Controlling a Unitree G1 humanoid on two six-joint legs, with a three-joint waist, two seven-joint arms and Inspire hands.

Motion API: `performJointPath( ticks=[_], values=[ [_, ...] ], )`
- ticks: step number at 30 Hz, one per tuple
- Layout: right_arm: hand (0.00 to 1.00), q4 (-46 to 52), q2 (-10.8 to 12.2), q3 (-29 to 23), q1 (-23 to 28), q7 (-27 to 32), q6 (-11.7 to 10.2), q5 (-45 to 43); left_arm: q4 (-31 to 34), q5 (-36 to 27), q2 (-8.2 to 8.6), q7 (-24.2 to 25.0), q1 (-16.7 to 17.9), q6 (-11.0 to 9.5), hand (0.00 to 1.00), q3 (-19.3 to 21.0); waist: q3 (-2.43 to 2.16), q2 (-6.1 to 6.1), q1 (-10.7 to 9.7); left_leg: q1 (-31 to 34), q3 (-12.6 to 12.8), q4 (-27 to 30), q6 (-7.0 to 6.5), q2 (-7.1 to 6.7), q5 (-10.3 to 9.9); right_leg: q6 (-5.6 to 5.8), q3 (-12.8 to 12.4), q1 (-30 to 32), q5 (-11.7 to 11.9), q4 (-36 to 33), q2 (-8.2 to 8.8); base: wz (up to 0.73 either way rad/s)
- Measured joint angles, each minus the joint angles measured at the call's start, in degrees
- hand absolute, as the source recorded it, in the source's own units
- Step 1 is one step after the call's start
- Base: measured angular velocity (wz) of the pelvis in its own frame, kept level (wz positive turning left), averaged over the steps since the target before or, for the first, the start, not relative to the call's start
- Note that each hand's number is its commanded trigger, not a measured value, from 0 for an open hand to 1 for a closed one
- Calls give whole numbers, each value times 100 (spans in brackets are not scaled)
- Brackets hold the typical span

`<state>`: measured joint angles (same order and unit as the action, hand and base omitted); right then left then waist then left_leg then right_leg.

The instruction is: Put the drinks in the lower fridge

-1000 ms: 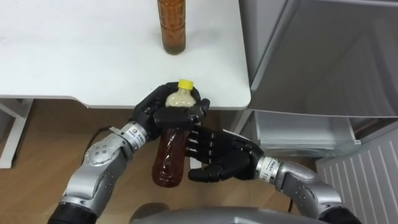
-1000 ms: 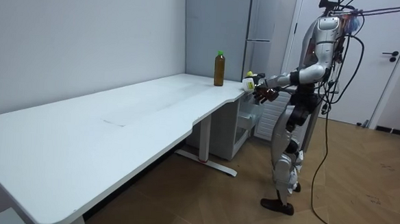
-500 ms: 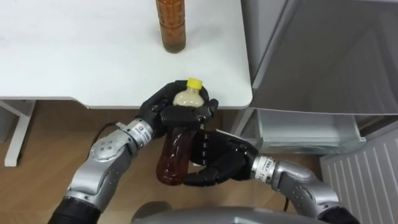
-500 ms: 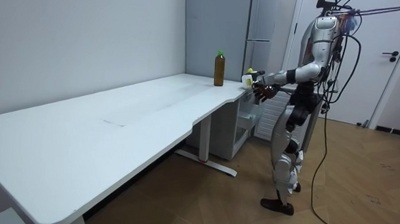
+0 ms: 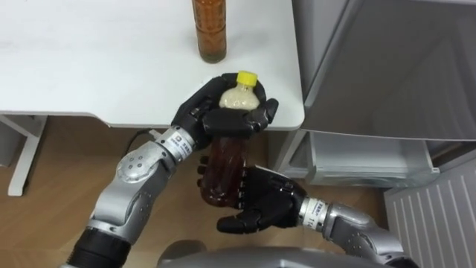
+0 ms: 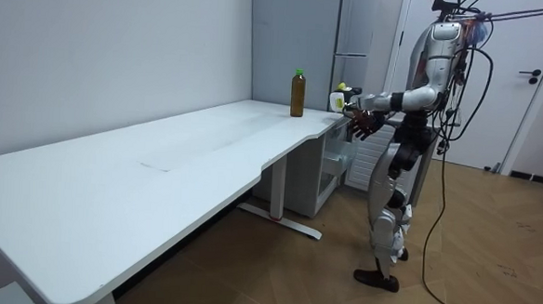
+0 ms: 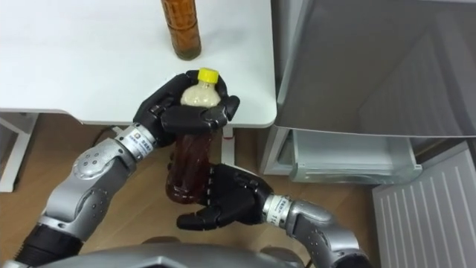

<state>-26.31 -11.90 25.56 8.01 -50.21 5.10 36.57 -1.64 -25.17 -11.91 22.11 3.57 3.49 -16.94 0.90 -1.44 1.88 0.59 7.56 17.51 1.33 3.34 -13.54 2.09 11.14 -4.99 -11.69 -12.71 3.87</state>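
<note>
held bottle: 1 clear bottle (image 5: 225, 160) of brown drink with a yellow cap (image 5: 246, 77) and a pale band at the neck. it is in my left hand, tilted a little, cap up. its top is well above the table top and its body hangs over the wooden floor (image 5: 44, 186).
second bottle: the same brown drink, standing upright on the white table (image 5: 89, 67) near its right edge, well apart from my hands. the room view shows its green cap (image 6: 299, 71).
lower fridge: its compartment (image 5: 364, 160) is open to my right, below the grey upper door (image 5: 387, 67). a pale drawer shows inside, and i cannot tell what it holds. the ribbed white inner side of the lower door (image 5: 446, 216) stands at the far right.
left hand: my left hand (image 5: 216, 119) is wrapped round the bottle's shoulder just under the cap, fingers and thumb curled tight, forearm coming up from lower left.
right hand: my right hand (image 5: 268, 208) sits low by the bottle's base, palm turned toward it, fingers nearly straight and spread. it grips nothing, and i cannot tell if the fingertips touch the bottle.
stance: in the room view i stand at the table's far end beside the fridge, both arms forward.
in the way: the table corner does not lie between the held bottle and the fridge opening.
</note>
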Motion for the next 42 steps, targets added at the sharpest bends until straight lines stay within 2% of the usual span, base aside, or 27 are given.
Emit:
performJointPath(
  ticks=[6,10,14,23,28,29,30,31,33,37,42],
  values=[
    [0,-22,91,-18,-4,-2,18,499,48,121,-3,-4,1,0,100,-8,-5,-8,0,0,-6,20,0,0,1,-2,12,27,2,10,0,0],
    [0,-22,81,-10,-3,8,141,757,52,126,-42,-3,0,0,100,-24,-6,-5,-21,5,-4,22,0,-2,1,-1,17,13,2,11,2,0],
    [0,-20,81,-9,-11,76,194,1030,52,421,-49,2,0,3,100,-34,-6,4,-32,6,-5,20,-1,-4,1,-1,10,9,1,12,2,0],
    [0,15,72,-16,-16,144,195,1097,51,800,-90,122,2,25,100,-160,-52,90,-50,1,-7,-11,-1,-5,1,-1,9,-5,2,11,1,0],
    [0,5,73,-20,-14,147,194,1117,-38,924,-151,139,25,26,100,-171,-48,94,-66,-10,-6,-13,-3,-4,3,-2,3,-12,2,8,1,0],
    [30,1,70,-25,-14,149,194,1118,-126,938,-161,142,29,27,100,-180,-44,98,-70,-8,-7,-13,-3,-5,3,-2,4,-9,2,8,1,0],
    [94,0,55,-24,-14,153,195,1151,-211,982,-164,144,28,47,100,-182,-36,94,-74,-5,-7,-14,-3,-5,2,-2,5,-5,2,7,1,0],
    [100,0,54,-18,-14,158,200,1170,-237,990,-168,144,28,58,100,-182,-31,92,-74,-2,-8,-14,-3,-4,2,-2,5,-1,2,7,1,0],
    [100,0,13,17,-2,203,220,1214,-247,1011,-166,149,28,87,100,-187,-12,80,-71,17,-14,-14,-3,-5,2,-2,9,13,2,7,0,0],
    [100,-31,-35,11,-3,378,251,1265,-246,1011,-160,234,28,89,100,-194,-10,75,-67,28,-14,-16,-3,-5,2,-1,10,26,2,8,1,0],
    [100,-30,-64,-32,-9,640,237,1236,-239,895,-24,349,27,145,100,-208,-16,63,-46,83,-13,20,-3,-5,4,-3,8,96,2,8,3,0]
  ],
)
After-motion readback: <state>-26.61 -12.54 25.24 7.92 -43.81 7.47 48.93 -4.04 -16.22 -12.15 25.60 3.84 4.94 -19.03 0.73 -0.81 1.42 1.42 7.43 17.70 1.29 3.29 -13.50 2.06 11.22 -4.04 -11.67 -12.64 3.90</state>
